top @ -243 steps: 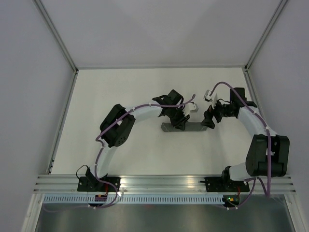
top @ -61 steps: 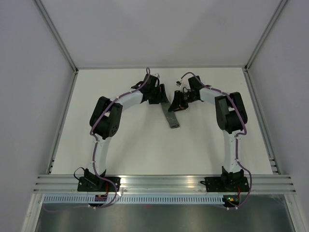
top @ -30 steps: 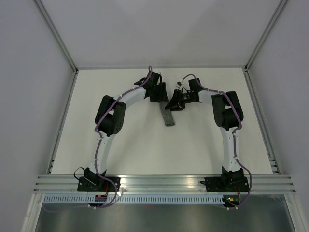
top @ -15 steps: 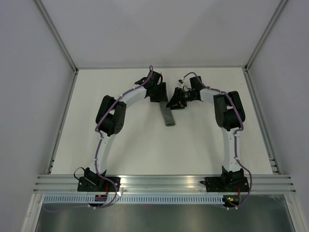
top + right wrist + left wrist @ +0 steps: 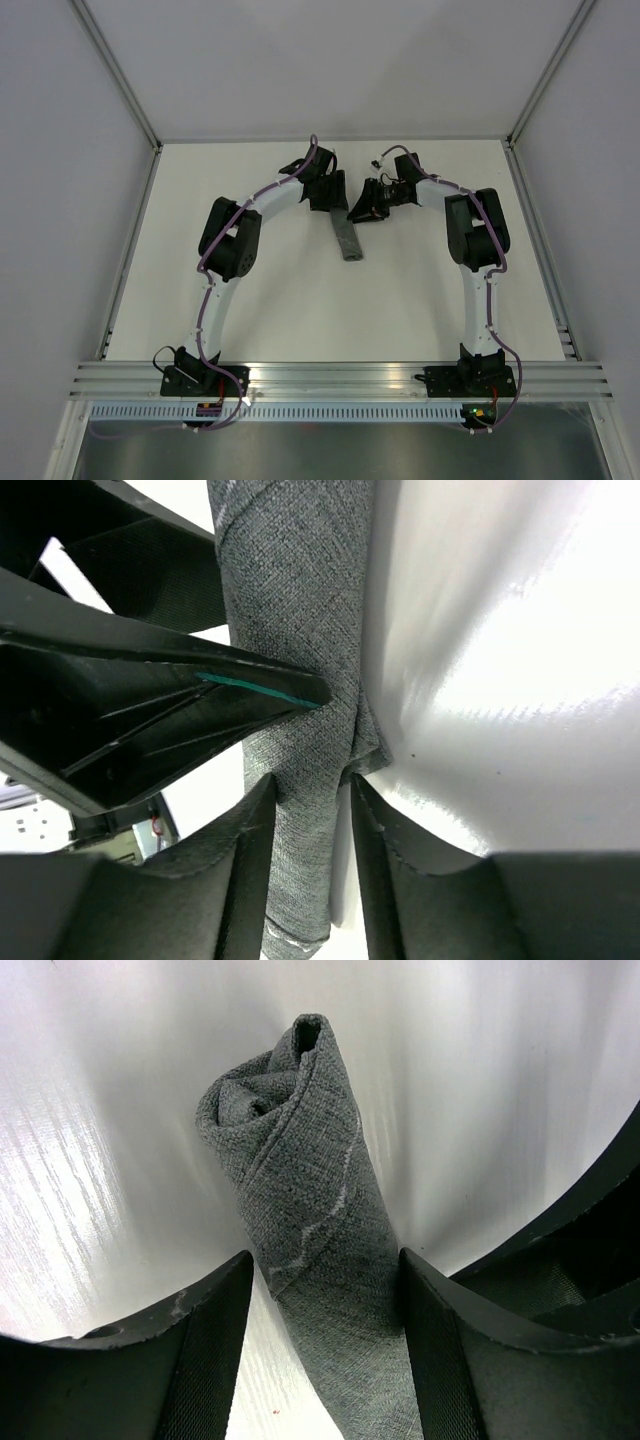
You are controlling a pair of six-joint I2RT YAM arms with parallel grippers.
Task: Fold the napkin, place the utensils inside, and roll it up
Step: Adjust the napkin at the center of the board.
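Observation:
The napkin (image 5: pixel 348 240) is a tight dark grey roll lying lengthwise on the white table, its far end under both grippers. My left gripper (image 5: pixel 328 198) stands open astride it. In the left wrist view the napkin (image 5: pixel 300 1160) runs between the fingers of my left gripper (image 5: pixel 325 1255), touching the right one, with table showing by the left one. My right gripper (image 5: pixel 363 208) is closing. In its wrist view the napkin (image 5: pixel 290 600) passes between the fingers of my right gripper (image 5: pixel 312 778). It presses the left finger, and a bright gap runs along the right one. No utensils show.
A metal rail (image 5: pixel 340 378) crosses the near edge of the white table (image 5: pixel 260 290) at the arm bases. Grey walls enclose the back (image 5: pixel 330 138) and both sides. The left gripper's black finger (image 5: pixel 150 710) fills the left of the right wrist view.
The roll lay crosswise mid-table eight seconds ago. It now lies lengthwise farther back. Over the last second the right gripper has edged right, and the roll has barely moved.

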